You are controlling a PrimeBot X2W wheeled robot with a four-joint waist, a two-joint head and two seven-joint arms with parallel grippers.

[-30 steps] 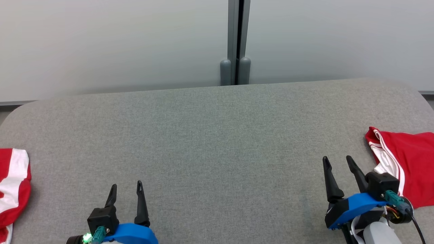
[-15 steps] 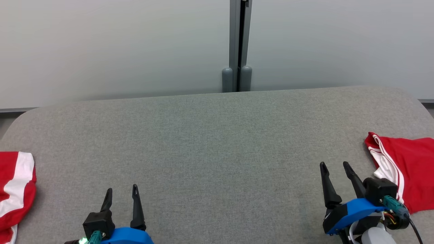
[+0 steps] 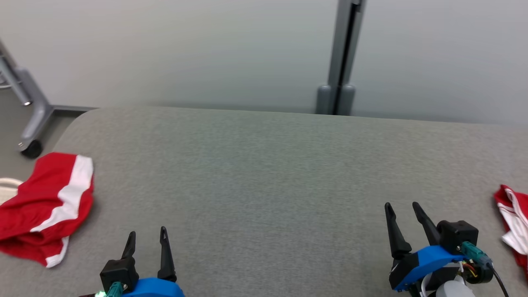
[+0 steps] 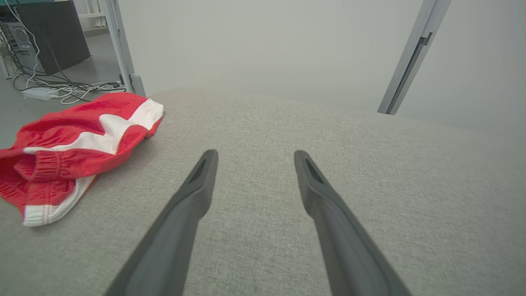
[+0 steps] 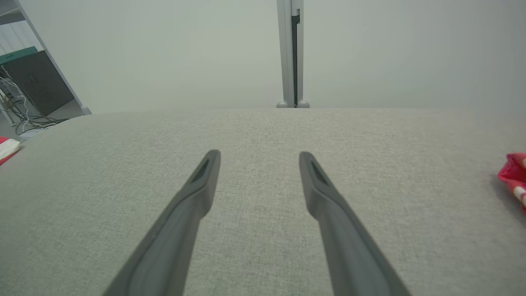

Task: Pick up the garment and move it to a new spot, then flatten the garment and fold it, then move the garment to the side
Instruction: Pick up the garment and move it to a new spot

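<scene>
Both spread & empty — L tool [image 3: 147,231], R tool [image 3: 401,204], red garment [image 3: 29,206] (crumpled) at table [image 3: 264,165] left edge.

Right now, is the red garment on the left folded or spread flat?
Neither: the red garment lies crumpled in a loose heap, its waistband bunched.

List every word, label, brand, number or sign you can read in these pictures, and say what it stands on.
No readable text.
The red and white shorts: stripes only, no print.
The red garment with white trim: no print visible.
The left gripper and right gripper, both open: no lettering.
The dark cabinet in the left wrist view: too small to tell.
</scene>
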